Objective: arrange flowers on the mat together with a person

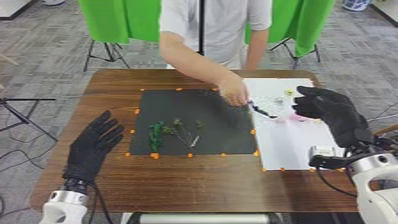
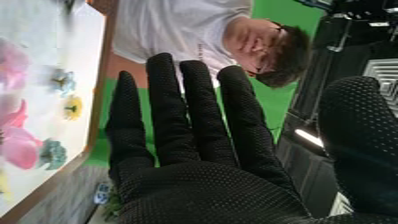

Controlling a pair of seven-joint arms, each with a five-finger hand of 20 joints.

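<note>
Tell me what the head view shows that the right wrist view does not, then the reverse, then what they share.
Head view: the left hand and the black mat with green sprigs on it.
Right wrist view: the person's head and a bright light strip.
Both: the right hand, white mat, pink flowers, brown table and green cloth.

A brown wooden tabletop is carrying a black mat and, on the robot's right of it, a white mat. The two are lying side by side, the white one reaching nearer both the far and near edges. Orange markers are dotting their borders.
</note>
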